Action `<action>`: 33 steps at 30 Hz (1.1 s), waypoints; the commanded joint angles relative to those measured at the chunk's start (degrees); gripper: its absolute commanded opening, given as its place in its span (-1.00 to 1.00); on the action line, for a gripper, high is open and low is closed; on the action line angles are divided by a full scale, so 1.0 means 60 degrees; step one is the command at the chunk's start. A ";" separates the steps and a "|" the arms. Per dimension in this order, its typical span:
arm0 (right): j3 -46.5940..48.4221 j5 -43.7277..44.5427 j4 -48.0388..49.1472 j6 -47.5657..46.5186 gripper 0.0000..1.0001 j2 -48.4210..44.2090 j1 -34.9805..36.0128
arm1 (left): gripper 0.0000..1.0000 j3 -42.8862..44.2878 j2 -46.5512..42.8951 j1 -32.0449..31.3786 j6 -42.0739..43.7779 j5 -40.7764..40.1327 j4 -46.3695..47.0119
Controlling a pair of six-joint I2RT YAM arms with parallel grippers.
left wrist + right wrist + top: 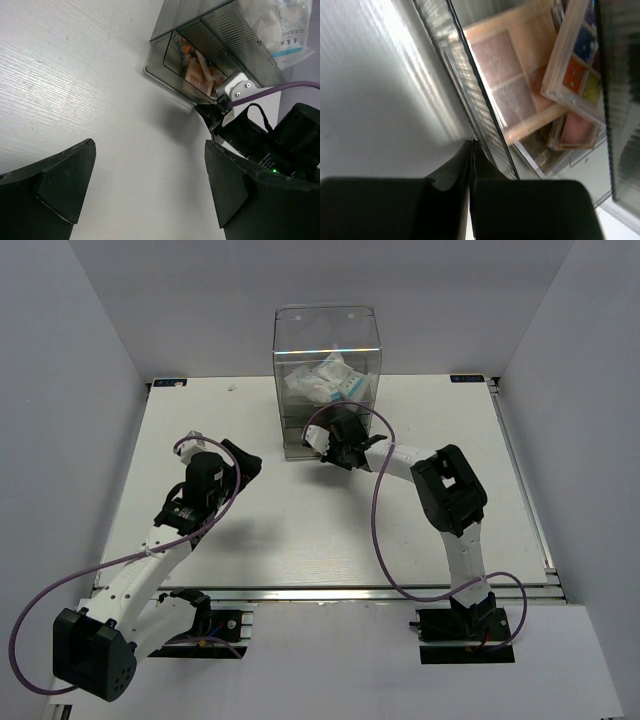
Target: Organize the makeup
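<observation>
Largely complete, on this evidence: no makeup lies loose on the table [300, 530], and the items seen sit inside the clear drawer box [327, 330]. A pink-and-brown palette [510, 85] and a multicolour palette [577, 60] are stacked at angles in the bottom drawer [167, 75], with further pans partly hidden beneath. The white-and-blue packet [325, 380] occupies an upper compartment. No jar or black cylinder can be made out. The right gripper [471, 150] has its fingers pressed together, holding nothing, the tips against the ribbed front of the bottom drawer. Judged remaining: seating that drawer fully, though whether it stands proud cannot be confirmed. The left gripper [150, 145] is spread wide and empty, above bare table, apart from the box. Writing: blue print on the packet, too small to read; no brand legible elsewhere.
</observation>
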 commanded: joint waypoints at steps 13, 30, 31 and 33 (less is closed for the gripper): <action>0.1624 0.0465 0.1973 -0.0190 -1.00 0.1108 -0.0453 | 0.96 0.0096 0.0087 0.0123 -0.0045 -0.0079 -0.0172; 0.1200 0.0818 0.2809 -0.0234 -1.00 0.0979 -0.0498 | 0.96 -0.0095 -0.0147 0.0152 -0.0147 -0.0079 -0.0172; 0.0982 0.0745 0.2765 -0.0205 -1.00 0.0861 -0.0498 | 0.96 -0.0095 -0.0132 0.0167 -0.0148 -0.0079 -0.0157; 0.0659 0.0482 0.2707 -0.0058 -1.00 0.0351 -0.0512 | 0.96 -0.0036 -0.0074 0.0167 -0.0118 -0.0079 -0.0157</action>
